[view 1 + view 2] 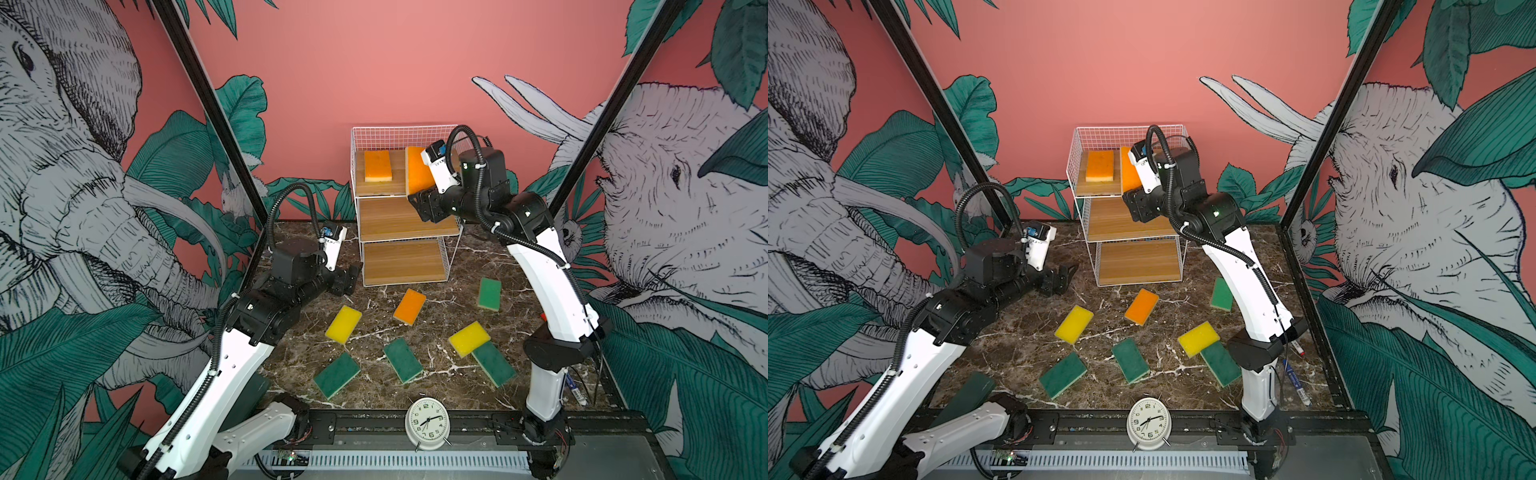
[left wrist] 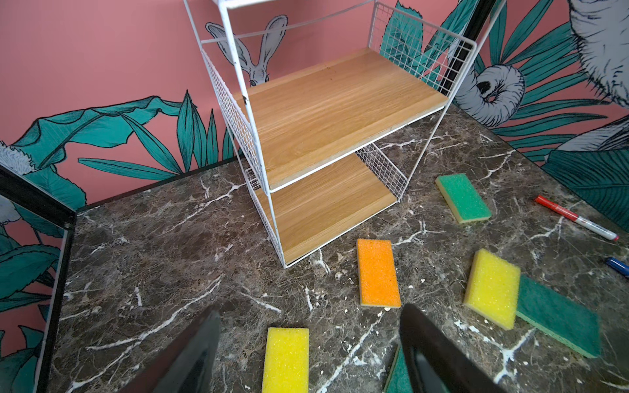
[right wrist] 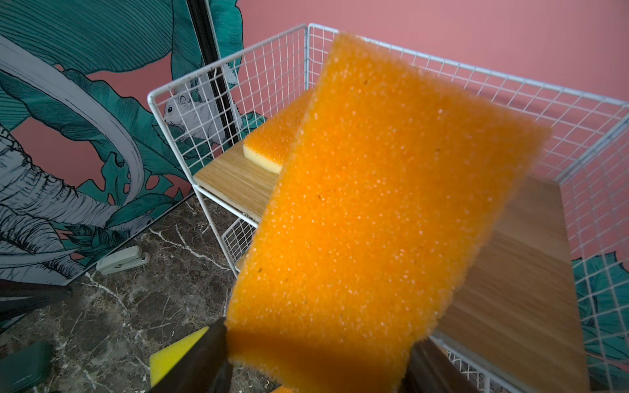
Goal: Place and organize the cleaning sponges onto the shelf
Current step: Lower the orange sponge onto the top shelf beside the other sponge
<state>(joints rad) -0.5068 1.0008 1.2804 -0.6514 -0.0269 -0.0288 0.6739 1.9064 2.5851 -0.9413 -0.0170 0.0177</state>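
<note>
Dark marble tabletop [image 1: 374, 316], pink jungle-mural walls all round. At back centre stands the white wire shelf [image 1: 399, 220], three wooden tiers.

The right gripper [image 3: 316, 357] is up at the top tier, jaws clamped on the near end of the held orange sponge [image 3: 384, 204]. That sponge is tilted, far end raised, over the right half of the top board. On the left half of the same board the second orange sponge [image 1: 378, 165] lies flat, orange face up.

The left gripper [image 2: 311, 314] hovers low over the table, left of the shelf, jaws wide apart above bare marble.

Seven sponges lie on the marble in front of the shelf:
- the third orange sponge [image 1: 410, 306], nearest the shelf
- the far green sponge [image 1: 489, 294], to its right
- the left yellow sponge [image 1: 343, 324]
- the right yellow sponge [image 1: 469, 338], partly on top of the right green sponge [image 1: 494, 363]
- the middle green sponge [image 1: 402, 359]
- the left green sponge [image 1: 336, 375]

An alarm clock [image 1: 428, 422] sits at the front edge.
</note>
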